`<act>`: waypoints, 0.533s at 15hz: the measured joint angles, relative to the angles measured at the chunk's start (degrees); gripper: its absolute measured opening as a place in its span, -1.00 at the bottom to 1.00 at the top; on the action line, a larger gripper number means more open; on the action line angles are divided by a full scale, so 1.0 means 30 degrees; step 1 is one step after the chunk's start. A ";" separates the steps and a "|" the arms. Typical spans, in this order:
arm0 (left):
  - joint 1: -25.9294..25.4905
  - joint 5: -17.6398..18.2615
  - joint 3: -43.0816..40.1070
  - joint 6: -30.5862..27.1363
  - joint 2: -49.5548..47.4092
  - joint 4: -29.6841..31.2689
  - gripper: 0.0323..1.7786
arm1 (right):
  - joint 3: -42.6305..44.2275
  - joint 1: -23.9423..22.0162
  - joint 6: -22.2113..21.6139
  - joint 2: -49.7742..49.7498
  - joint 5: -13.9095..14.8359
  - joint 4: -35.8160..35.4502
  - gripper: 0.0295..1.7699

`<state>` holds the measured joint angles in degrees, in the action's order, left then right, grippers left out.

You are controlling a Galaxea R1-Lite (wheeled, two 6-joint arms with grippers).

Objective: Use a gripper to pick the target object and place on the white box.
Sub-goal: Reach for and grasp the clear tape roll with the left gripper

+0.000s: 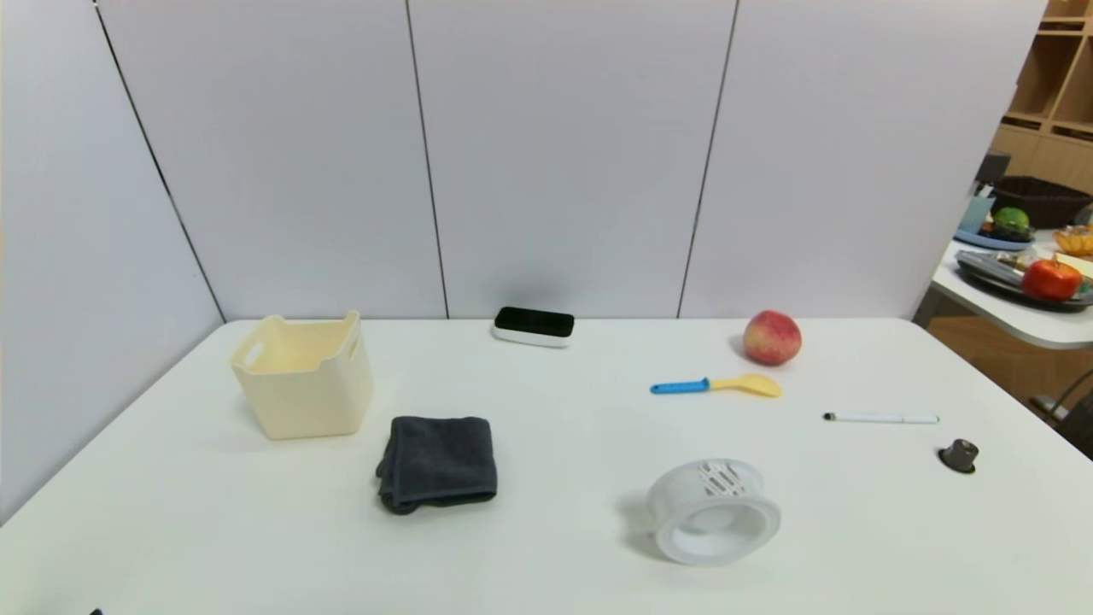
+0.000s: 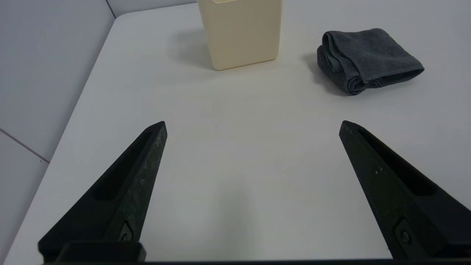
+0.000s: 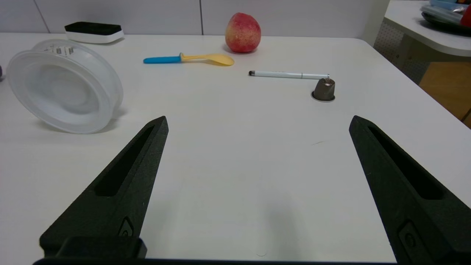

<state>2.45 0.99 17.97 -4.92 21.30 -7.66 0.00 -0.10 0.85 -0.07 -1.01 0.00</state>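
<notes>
The white spool-like target object [image 1: 713, 511] lies tilted on its rim at the table's near middle-right; the right wrist view shows its flared face [image 3: 64, 85]. The cream white box [image 1: 302, 374] stands upright at the far left, and its lower wall [image 2: 241, 33] shows in the left wrist view. My left gripper [image 2: 252, 127] is open over bare table, well short of the box. My right gripper [image 3: 257, 123] is open over bare table, with the spool off to one side and ahead of it. Neither gripper holds anything. Both arms are out of the head view.
A folded dark grey towel [image 1: 437, 461] lies beside the box. A black-topped white flat device [image 1: 534, 325] sits by the back wall. A peach [image 1: 772, 337], a blue-and-yellow spoon [image 1: 716, 385], a white pen [image 1: 881, 418] and a small brown capsule [image 1: 959, 455] lie at the right.
</notes>
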 joint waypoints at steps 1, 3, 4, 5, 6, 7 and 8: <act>0.0512 0.0020 0.1109 -0.0553 0.1544 -0.0313 0.90 | 0.0000 0.0000 0.0000 0.0000 -0.0008 0.0000 0.92; 0.1719 0.0045 0.3052 -0.1820 0.4559 -0.0662 0.90 | 0.0000 0.0000 -0.0004 0.0000 0.0000 0.0000 0.92; 0.2499 0.0053 0.4096 -0.2584 0.6242 -0.0756 0.90 | 0.0000 0.0000 0.0000 0.0000 -0.0020 0.0000 0.92; 0.3235 0.0057 0.5043 -0.3308 0.7818 -0.0825 0.90 | 0.0000 0.0000 0.0008 0.0000 0.0000 0.0000 0.92; 0.3986 0.0081 0.5925 -0.4023 0.9411 -0.0845 0.90 | 0.0000 0.0000 0.0000 0.0000 0.0000 0.0008 0.92; 0.4758 0.0163 0.6888 -0.4714 1.1016 -0.0866 0.90 | 0.0000 0.0000 0.0000 0.0000 0.0000 0.0000 0.92; 0.5575 0.0264 0.7834 -0.5311 1.2581 -0.0894 0.90 | 0.0000 0.0000 0.0008 0.0000 0.0000 0.0000 0.92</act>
<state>19.18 1.78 41.47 -20.86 59.04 -10.34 0.00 -0.10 0.88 -0.07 -1.01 0.00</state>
